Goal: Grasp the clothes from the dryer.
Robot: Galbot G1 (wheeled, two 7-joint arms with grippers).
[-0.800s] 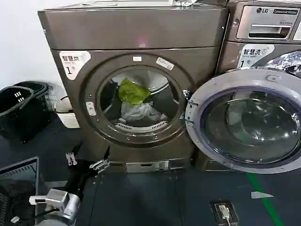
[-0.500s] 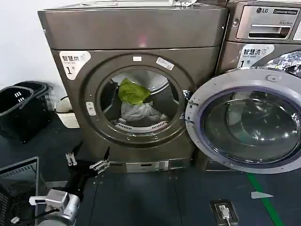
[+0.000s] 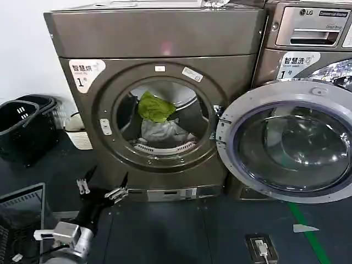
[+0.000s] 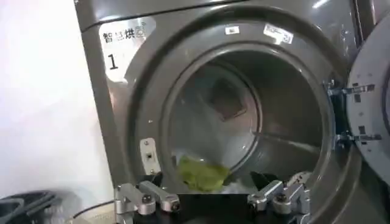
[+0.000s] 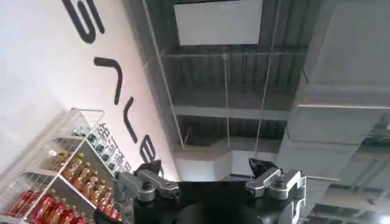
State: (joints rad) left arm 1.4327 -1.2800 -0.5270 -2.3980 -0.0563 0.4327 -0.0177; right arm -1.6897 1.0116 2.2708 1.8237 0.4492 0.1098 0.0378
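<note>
Almost nothing has moved since the earlier frames: the left gripper [image 3: 103,188] sits at the same low spot in front of the bronze-grey front-loading dryer [image 3: 157,82], roughly at 7 o'clock from the round drum opening, apart from the machine. Its fingers are spread wide, nothing between them. Only a slight camera shift separates this from 0.8 s ago. Judgement: the reach has not begun, so the task is at its very start.

The clothes have not shifted either. The crumpled lime-green garment [image 3: 155,107] lies in the drum on top of a pale white-grey bundle of laundry [image 3: 164,132], green piece at 12 o'clock of the white one. In the left wrist view the left gripper [image 4: 211,201] points at the opening, with the green garment [image 4: 203,174] low in the drum just beyond the fingertips' line.

The round glass-fronted dryer door [image 3: 287,142] hangs fully swung out at 3 o'clock of the opening, same as before, so the path in is free.

The right gripper [image 5: 210,185] is parked, aimed up at a ceiling, its fingers apart and empty.

Next move likely needs the left arm to rise and go forward over the door rim.
</note>
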